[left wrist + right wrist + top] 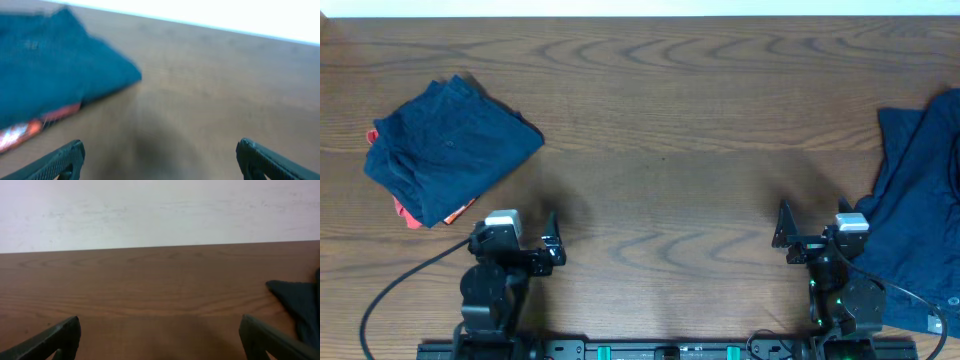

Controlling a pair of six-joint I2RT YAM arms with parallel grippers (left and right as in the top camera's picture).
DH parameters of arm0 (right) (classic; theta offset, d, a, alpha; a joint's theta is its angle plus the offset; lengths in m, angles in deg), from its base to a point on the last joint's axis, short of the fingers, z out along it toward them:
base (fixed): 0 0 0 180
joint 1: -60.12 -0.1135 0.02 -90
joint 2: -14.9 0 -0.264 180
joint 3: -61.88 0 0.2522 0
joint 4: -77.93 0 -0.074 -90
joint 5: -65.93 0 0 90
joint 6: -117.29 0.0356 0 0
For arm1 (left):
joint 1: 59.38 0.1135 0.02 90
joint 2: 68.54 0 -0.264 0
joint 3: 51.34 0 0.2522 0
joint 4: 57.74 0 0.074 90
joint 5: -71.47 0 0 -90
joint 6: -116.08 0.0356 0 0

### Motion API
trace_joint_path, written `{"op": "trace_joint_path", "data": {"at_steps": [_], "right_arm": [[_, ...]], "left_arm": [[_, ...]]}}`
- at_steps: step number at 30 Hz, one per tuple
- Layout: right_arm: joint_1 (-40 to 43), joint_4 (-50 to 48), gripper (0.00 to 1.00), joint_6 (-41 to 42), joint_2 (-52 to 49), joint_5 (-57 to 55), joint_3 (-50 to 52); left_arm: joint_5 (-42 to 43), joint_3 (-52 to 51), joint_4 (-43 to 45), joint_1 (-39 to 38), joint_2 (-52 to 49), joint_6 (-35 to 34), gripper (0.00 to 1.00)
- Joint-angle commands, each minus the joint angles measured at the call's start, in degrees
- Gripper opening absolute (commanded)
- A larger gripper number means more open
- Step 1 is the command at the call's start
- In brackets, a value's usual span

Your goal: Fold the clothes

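left end effector and right end effector spread; clothes lie outboard

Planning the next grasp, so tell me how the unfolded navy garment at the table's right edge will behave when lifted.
The navy garment lies spread and wrinkled, so it will likely hang limp from a pinch. It is far larger than the right gripper, so one grasp probably lifts only a corner while the rest drags.

Arms: matte black, two-finger ends.
Left gripper, right gripper: tapered black fingers; pale grey block behind the jaws; black cable farther back; green lights on right.
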State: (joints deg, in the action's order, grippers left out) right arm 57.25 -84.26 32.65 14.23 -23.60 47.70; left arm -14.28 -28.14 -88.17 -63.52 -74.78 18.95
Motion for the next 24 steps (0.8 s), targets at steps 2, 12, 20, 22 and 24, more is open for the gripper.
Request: {"op": "trace_joint_path", "data": {"at_steps": [2, 12, 20, 22, 24], "right_arm": [[-0.17, 0.22, 0.99, -0.98, 0.39, -0.24, 0.11], [-0.17, 0.22, 0.99, -0.98, 0.39, -0.26, 0.11], [-0.17, 0.22, 0.99, -0.98, 0.39, -0.24, 0.11], [-0.17, 0.22, 0.99, -0.98, 0.39, -0.26, 0.11], [-0.17, 0.22, 0.99, -0.98, 0.39, -0.24, 0.11]], "left_arm": [[2.78, -5.9, 7.45, 1.2, 3.98, 4.15, 0.98], [2.64, -9.22, 13.27, 1.81, 6.19, 9.03, 0.98], [2.62, -9.2, 13.31, 1.81, 6.14, 9.03, 0.98], [2.62, -9.2, 13.31, 1.81, 6.08, 9.03, 0.98], [2.62, -9.2, 13.31, 1.81, 6.01, 9.03, 0.98]]}}
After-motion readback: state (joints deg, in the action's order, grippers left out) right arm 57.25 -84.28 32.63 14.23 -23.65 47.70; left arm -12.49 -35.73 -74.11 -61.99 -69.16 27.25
